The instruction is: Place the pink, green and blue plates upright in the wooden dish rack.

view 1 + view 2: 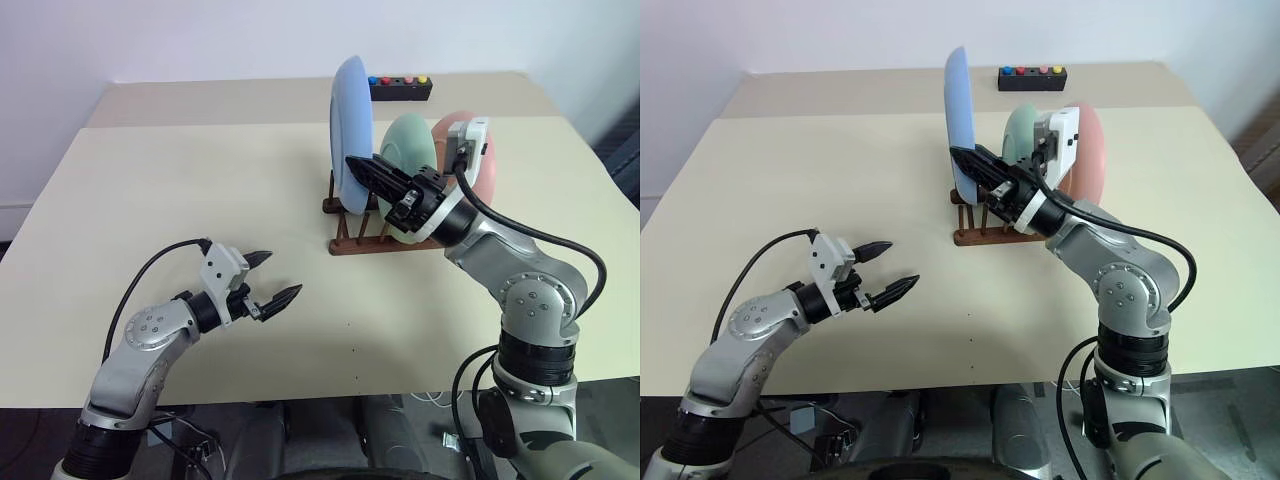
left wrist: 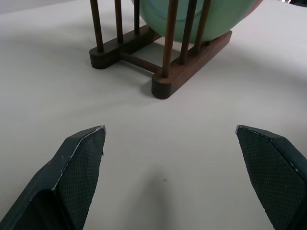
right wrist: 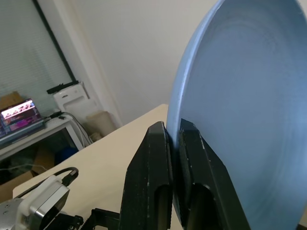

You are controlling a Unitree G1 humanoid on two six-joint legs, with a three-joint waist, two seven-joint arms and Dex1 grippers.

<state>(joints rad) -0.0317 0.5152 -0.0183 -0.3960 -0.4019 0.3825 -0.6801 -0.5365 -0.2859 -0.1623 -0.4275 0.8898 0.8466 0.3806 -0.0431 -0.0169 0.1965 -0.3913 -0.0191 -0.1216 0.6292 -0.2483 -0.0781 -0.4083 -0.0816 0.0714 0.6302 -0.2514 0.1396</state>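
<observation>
A pale cream table (image 1: 200,180) stands against a white wall, and toward its far side, at about one o'clock from the table's middle, sits the wooden dish rack (image 1: 358,228), a small dark brown frame of two rails with upright pegs. Two plates stand on edge in it, with the blue plate (image 1: 350,135) held upright above its nine o'clock side: the green plate (image 1: 408,150) in the middle, and the pink plate (image 1: 488,165) on the three o'clock side, partly hidden behind the right arm's wrist. The blue plate rises taller than the other two. The right gripper (image 1: 362,170) reaches in from four o'clock of the rack, its two black fingers pinched nearly together on the lower rim of the blue plate; the right wrist view shows the plate's thin edge clamped between the two fingers (image 3: 148,182). The left gripper (image 1: 272,277) hovers low over bare table at about seven o'clock from the rack, well apart from it, its fingers spread wide and holding nothing. Beyond the rack, at twelve o'clock near the table's far edge, lies a black box with coloured buttons (image 1: 400,89).
</observation>
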